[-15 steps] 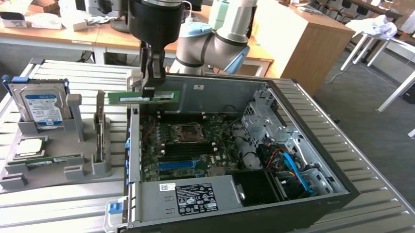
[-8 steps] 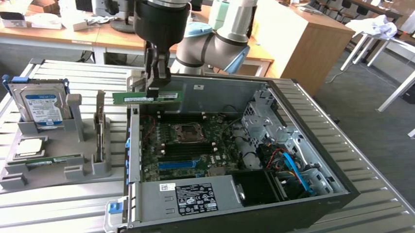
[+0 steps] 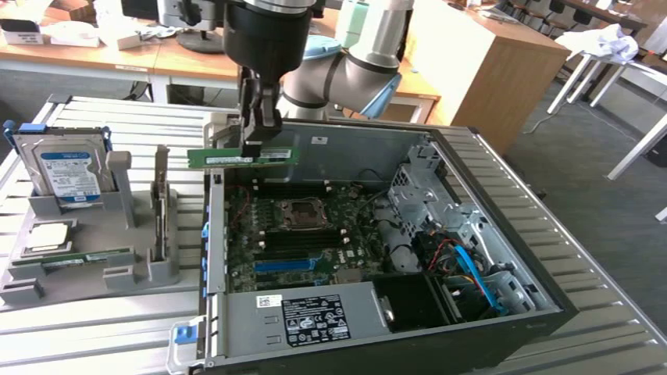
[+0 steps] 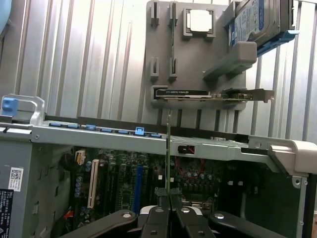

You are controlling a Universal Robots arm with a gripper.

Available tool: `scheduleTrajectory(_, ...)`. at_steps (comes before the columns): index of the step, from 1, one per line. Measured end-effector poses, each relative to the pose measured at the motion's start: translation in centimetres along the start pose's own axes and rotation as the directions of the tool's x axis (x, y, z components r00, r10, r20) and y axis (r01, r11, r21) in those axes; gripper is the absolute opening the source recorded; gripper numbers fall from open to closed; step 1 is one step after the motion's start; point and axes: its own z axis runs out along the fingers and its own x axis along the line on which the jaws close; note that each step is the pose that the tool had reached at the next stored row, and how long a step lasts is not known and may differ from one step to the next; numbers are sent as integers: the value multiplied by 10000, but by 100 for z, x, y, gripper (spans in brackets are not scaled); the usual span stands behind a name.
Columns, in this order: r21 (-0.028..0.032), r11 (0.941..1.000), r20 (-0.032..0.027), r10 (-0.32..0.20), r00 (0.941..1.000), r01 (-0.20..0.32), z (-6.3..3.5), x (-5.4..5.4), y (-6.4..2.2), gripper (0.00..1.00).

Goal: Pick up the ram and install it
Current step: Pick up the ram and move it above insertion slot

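Above the open case, exterior view: one grey jointed arm (image 3: 360, 55) comes down from the top edge, with its black gripper (image 3: 256, 144) pointing straight down. The claw is closed on the long, thin green circuit-board ram (image 3: 224, 158). The ram is held level in the air, over the holder-side wall of the black open-sided computer case (image 3: 542, 312). One green motherboard (image 3: 302, 234) lies exposed inside, with open room between it and the stick. On the exterior view's left stands one grey moulded holder (image 3: 94, 277). It carries one silver hard drive with a blue-white label (image 3: 68, 168), one dark expansion card on edge (image 3: 162, 203), one square processor chip (image 3: 47, 234) and one further green stick (image 3: 89, 256) lying in a slot.

Wrist view: the ram (image 4: 169, 148) shows edge-on as a thin line, pinched between two black fingers (image 4: 159, 215). It hangs over the motherboard (image 4: 124, 183), touching nothing else. The case's grey rim (image 4: 99, 131) runs beyond it. The holder (image 4: 198, 64) sits past that rim, apart from the case.
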Motion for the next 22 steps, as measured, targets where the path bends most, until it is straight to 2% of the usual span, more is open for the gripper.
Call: scheduleTrajectory(22,0,10000,0,-1,10000,1,-6,17,-187,12)
